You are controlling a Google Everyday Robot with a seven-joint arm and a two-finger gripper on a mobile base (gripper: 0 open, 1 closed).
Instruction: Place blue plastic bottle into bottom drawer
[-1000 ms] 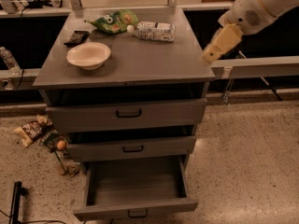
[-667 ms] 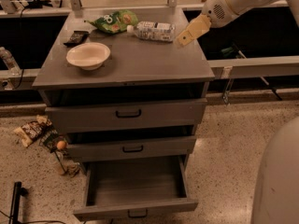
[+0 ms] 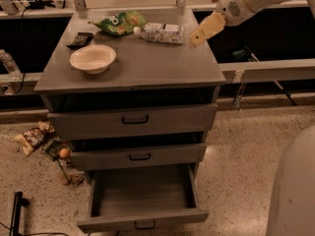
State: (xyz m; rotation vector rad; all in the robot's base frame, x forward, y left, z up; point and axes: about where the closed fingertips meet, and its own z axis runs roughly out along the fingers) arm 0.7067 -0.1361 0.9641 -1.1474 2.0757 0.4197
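Observation:
The blue plastic bottle (image 3: 160,33) lies on its side at the back of the grey cabinet top (image 3: 147,68), white cap to the left, next to a green snack bag (image 3: 118,22). My gripper (image 3: 197,38) hangs just right of the bottle's base, a little above the cabinet top, not holding anything. The bottom drawer (image 3: 142,200) is pulled open and empty, with its low front panel and black handle toward the camera.
A white bowl (image 3: 92,59) sits at the left of the cabinet top, with a small dark packet (image 3: 79,40) behind it. The two upper drawers (image 3: 134,119) are partly open. Litter (image 3: 44,141) lies on the floor to the left. A rail (image 3: 266,70) runs at the right.
My gripper has swung left from beyond the cabinet's right edge to a spot just right of the bottle. The bottle and drawers have not moved.

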